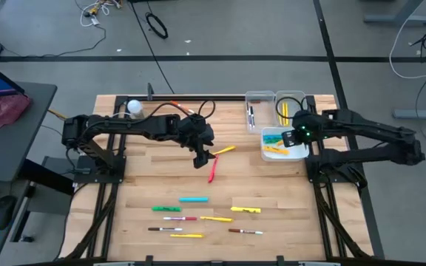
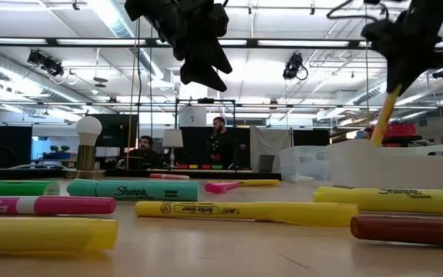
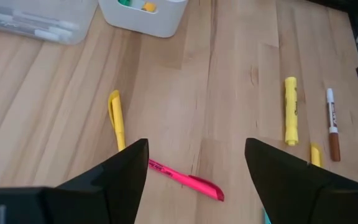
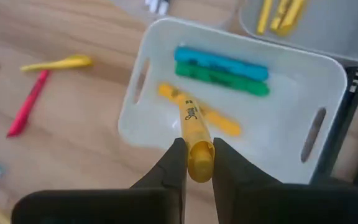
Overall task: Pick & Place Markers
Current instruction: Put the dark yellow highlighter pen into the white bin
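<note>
My right gripper [image 1: 299, 137] hovers over the white bin [image 1: 302, 152] and is shut on a yellow highlighter [image 4: 193, 127]. In the bin lie a cyan [image 4: 221, 62], a green [image 4: 222, 81] and a yellow highlighter [image 4: 219, 121]. My left gripper [image 3: 196, 149] stands open above the table's middle, over a pink marker [image 3: 185, 179] and beside a thin yellow one [image 3: 115, 118]; it touches nothing. Several more markers [image 1: 194, 199] lie flat on the near part of the table. My right gripper pinches the yellow highlighter's upper end [image 4: 199, 160] between its two fingers. The fingers come from above, pointing steeply down. The highlighter hangs slanted below them [image 2: 384, 115], clear of the table, with its lower end over the white bin's inside.
Two clear bins [image 1: 259, 109] [image 1: 291, 106] stand behind the white one, holding thin white and thin yellow markers. A white ball on a base [image 1: 134, 107] stands at the far left. Bare wood [image 1: 272, 185] lies between the bins and the near markers.
</note>
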Robot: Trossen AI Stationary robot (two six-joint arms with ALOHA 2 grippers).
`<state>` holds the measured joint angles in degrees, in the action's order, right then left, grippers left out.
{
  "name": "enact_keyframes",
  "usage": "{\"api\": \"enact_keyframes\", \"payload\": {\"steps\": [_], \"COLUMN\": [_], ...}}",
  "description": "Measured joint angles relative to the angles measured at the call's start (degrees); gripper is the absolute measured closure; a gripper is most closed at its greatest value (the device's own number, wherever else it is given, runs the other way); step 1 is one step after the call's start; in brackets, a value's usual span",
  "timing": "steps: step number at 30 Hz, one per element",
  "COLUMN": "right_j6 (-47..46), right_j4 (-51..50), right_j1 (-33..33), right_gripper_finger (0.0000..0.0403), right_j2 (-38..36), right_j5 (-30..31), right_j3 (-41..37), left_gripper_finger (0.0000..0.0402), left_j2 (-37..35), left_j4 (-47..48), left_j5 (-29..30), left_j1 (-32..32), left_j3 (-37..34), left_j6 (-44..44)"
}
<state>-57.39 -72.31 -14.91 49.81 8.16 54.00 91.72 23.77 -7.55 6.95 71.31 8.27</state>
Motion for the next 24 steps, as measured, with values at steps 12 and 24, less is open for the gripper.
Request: {"api": "enact_keyframes", "payload": {"steps": [12,24], "right_j6": [2.9,2.5], "right_j4": [26.8,29.6], "right_j1": [-10.0,-11.6], "right_gripper_finger": [0.0362,0.0284], "right_j2": [1.2,1.3], "right_j5": [-7.1,-10.1], "right_j3": [-18.1,-23.0], "left_gripper_finger": [0.0131,0.0131], "left_j2": [0.0,0.0], "left_j4": [0.0,0.0], "left_j5": [0.0,0.0], "left_j1": [0.0,0.0], "left_j3": [0.0,0.0], "left_j6": [0.0,0.0]}}
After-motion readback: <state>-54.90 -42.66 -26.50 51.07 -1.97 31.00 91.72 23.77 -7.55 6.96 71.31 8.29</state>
